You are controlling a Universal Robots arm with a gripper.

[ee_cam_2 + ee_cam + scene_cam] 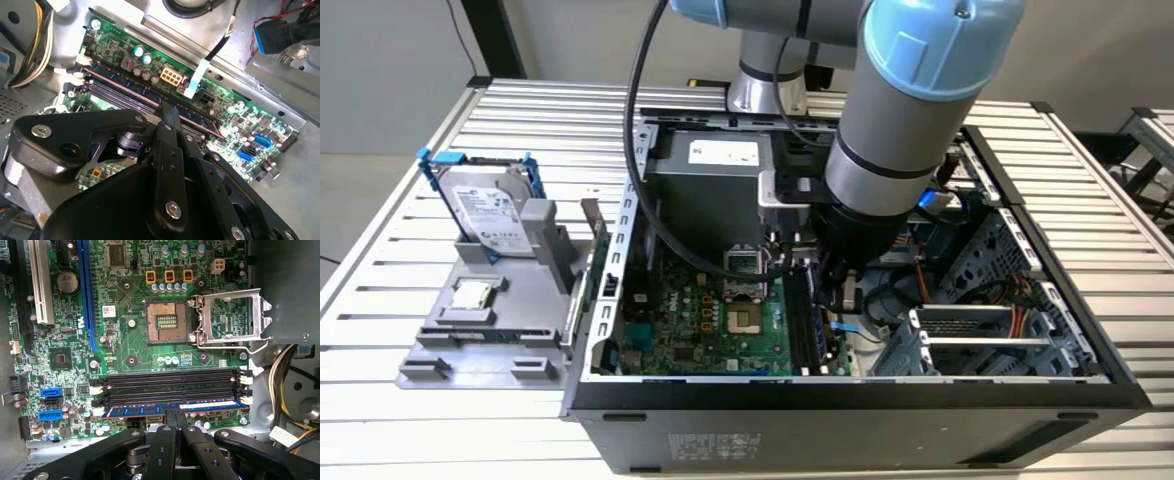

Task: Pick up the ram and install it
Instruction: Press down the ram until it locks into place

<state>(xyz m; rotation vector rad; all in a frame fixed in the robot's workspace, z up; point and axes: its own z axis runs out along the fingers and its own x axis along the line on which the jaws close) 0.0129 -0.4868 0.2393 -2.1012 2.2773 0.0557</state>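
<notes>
My arm reaches down into the open computer case (pixel 854 400), which lies on its side on a slatted metal table (pixel 400 250). Inside it, the green motherboard (pixel 125 347) spreads beneath me, with the open processor socket (pixel 167 321) and its raised metal frame just beside it. Along one edge of the board run the memory slots (pixel 170 382), dark and parallel.

The ram (pixel 170 409) sits in the slot nearest my fingers, a long blue-green stick lying level along that slot, its ends by the white latches. My gripper (pixel 174 416) is directly over its middle; in both wrist views my two black fingers (pixel 167 120) are drawn together to a narrow point, with their tips at the stick's upper edge. I cannot tell whether they pinch it or merely press on it.

In the exterior view, off to the exterior view's left, a grey tray (pixel 480 330) holds the hard drive (pixel 487 215) upright in its blue-tabbed frame and a small square processor chip (pixel 474 294).
</notes>
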